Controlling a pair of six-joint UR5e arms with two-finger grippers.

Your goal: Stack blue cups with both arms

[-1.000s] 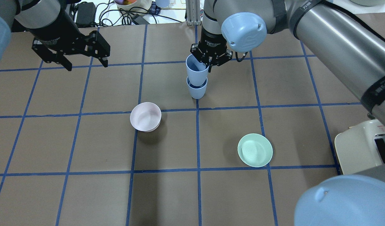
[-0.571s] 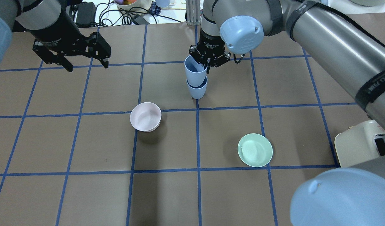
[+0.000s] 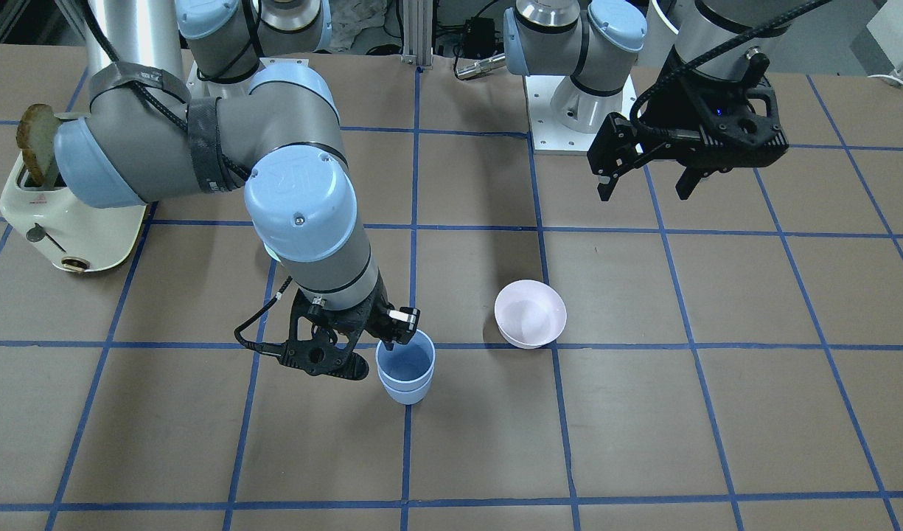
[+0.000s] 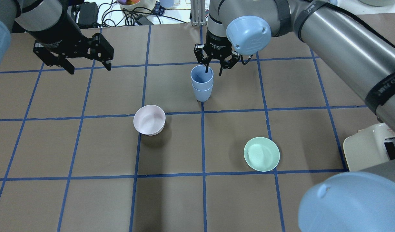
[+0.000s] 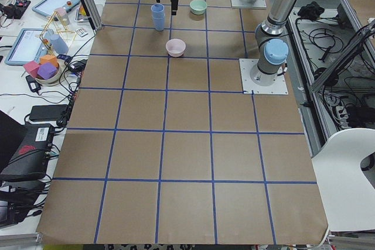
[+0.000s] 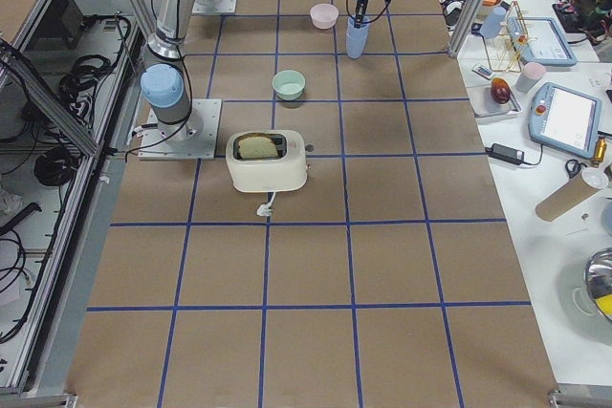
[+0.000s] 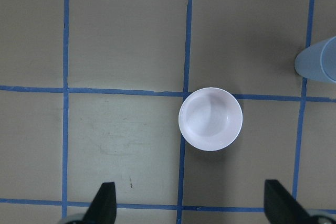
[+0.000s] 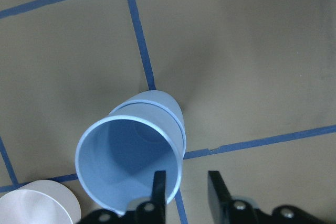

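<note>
The two blue cups stand nested on the table, the upper cup [image 4: 202,76] deep inside the lower cup [image 4: 202,95]. They also show in the front view [image 3: 405,369] and the right wrist view [image 8: 131,163]. My right gripper [image 4: 213,69] is open just above the rim, one finger over the cup's mouth and the other outside its wall [image 8: 186,192]. My left gripper [image 4: 89,67] is open and empty, hovering high at the far left, well away from the cups [image 3: 644,193].
A pale pink bowl [image 4: 149,120] sits left of the cups, below my left wrist camera [image 7: 210,119]. A mint-green bowl [image 4: 261,154] sits nearer on the right. A cream toaster [image 3: 68,221] holding a bread slice stands at the right edge.
The upper cup has dropped down into the lower cup. My right gripper has opened and let go of it. The left arm has not moved.
</note>
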